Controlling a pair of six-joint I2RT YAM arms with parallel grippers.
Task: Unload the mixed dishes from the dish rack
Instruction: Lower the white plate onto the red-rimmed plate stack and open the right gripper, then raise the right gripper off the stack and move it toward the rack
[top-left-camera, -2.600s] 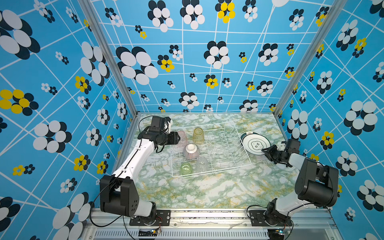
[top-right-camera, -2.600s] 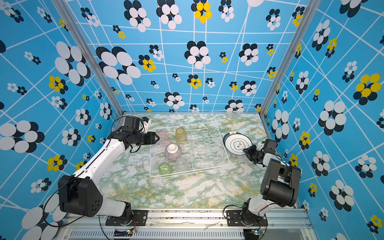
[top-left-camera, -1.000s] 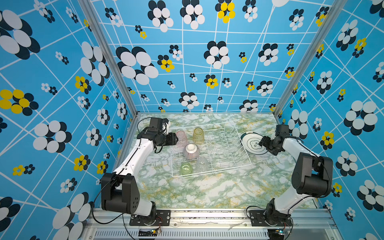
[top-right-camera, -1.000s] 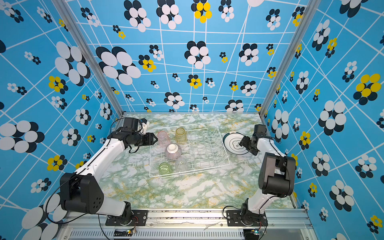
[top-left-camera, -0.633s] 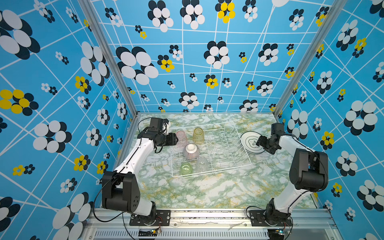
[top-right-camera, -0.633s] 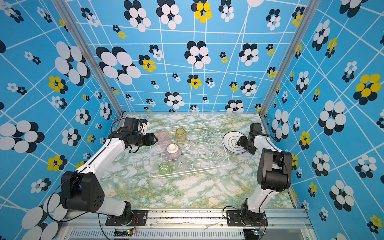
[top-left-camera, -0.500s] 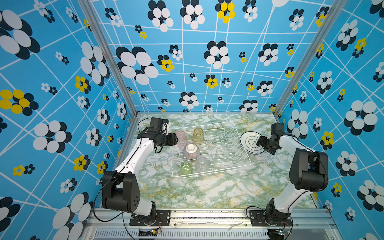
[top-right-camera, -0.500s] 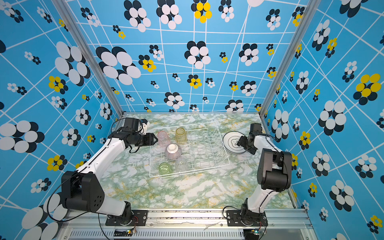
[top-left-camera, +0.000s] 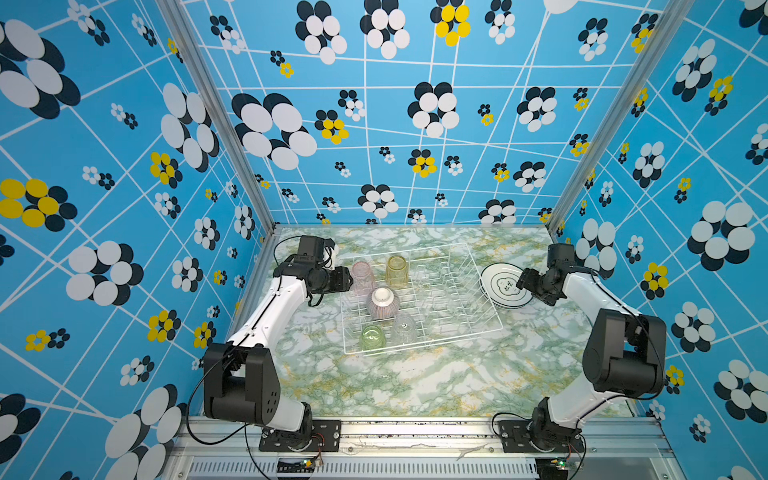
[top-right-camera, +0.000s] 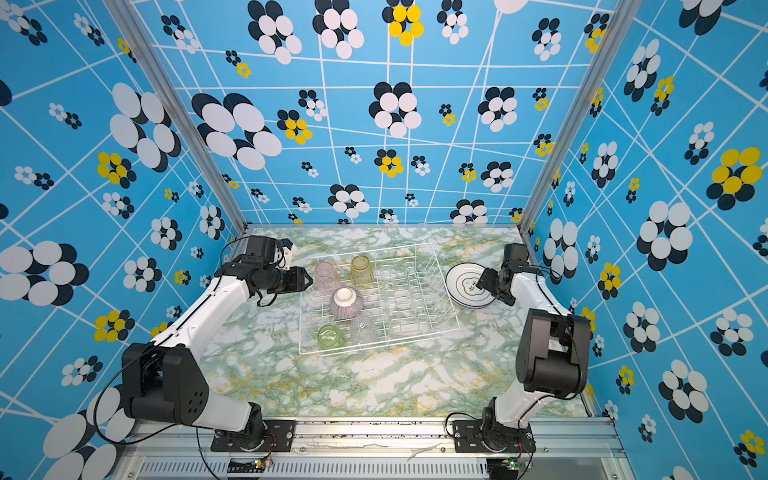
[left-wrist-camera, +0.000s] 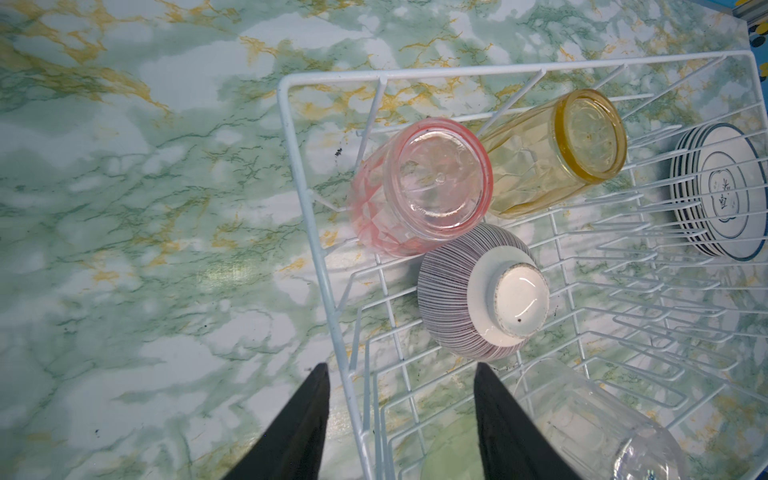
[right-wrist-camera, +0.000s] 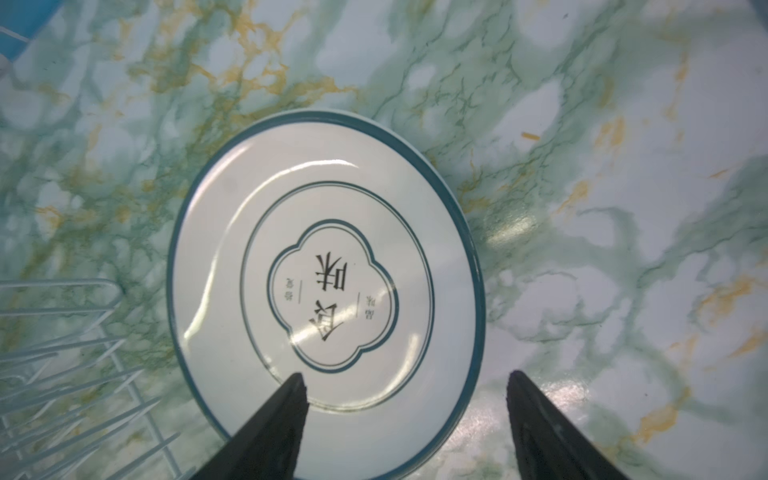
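Right tool (right-wrist-camera: 405, 375) (jaws apart) has reached plates (right-wrist-camera: 324, 232).

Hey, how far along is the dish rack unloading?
Done: the plates sit stacked on the table beside the dish rack, whose dividers stand empty. In hand: nothing; the right claw hangs open over the stack, the left claw open at the rack's edge by the pink tumbler. Left: that tumbler, the yellow tumbler, green tumbler, clear tumbler and striped bowl, all in the rack.

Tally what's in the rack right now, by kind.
Glasses: 4 (pink glass, yellow glass, green glass, clear glass)
Bowl: 1
Plates: 0 (stack sits on the table beside the rack)
Total: 5
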